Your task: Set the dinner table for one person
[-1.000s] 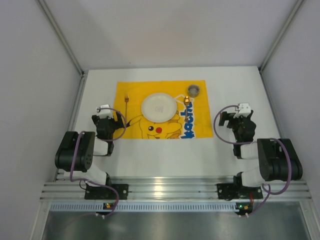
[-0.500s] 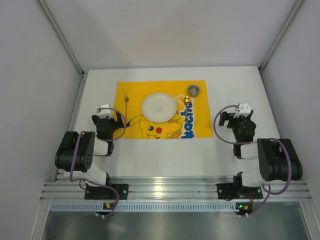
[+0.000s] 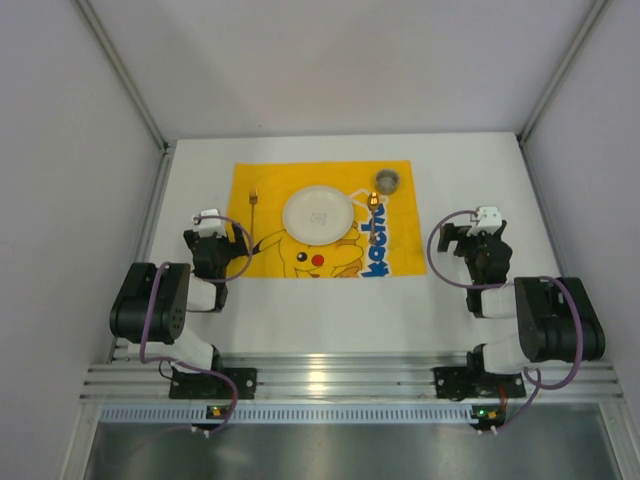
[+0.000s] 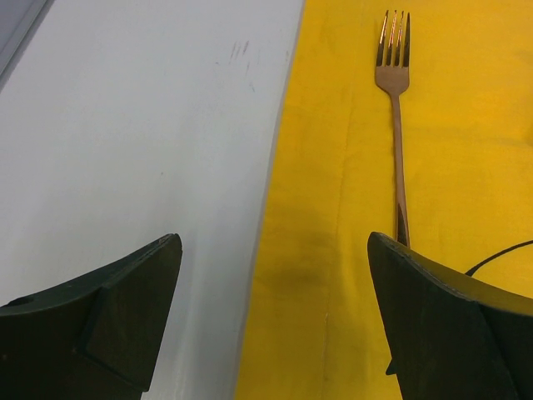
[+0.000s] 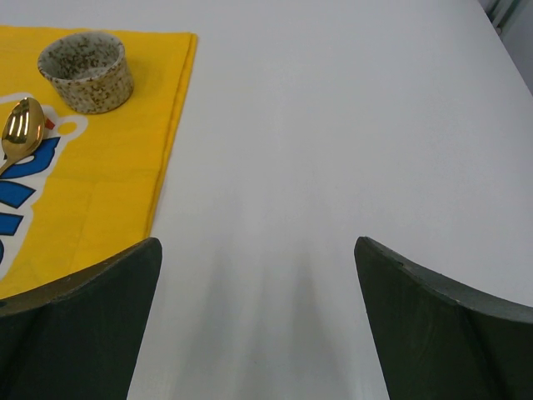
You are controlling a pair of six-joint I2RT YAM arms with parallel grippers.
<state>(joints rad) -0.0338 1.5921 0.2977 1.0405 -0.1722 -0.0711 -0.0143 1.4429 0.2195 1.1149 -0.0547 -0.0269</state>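
left wrist view: the fork (image 4: 398, 150) is being seen lying lengthwise, tines away, just ahead of the left gripper (image 4: 275, 246), whose jaws are being shown wide apart, empty.

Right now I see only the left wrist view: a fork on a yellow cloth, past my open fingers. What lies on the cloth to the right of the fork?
Observer: A white plate lies near the middle of the yellow mat, to the right of the fork.
Operator: Is there a spoon also?
Observer: Yes, a gold spoon lies on the mat, to the right of the plate.
Operator: And something to drink from?
Observer: A small speckled cup stands upright near the mat's far right corner, beyond the spoon.
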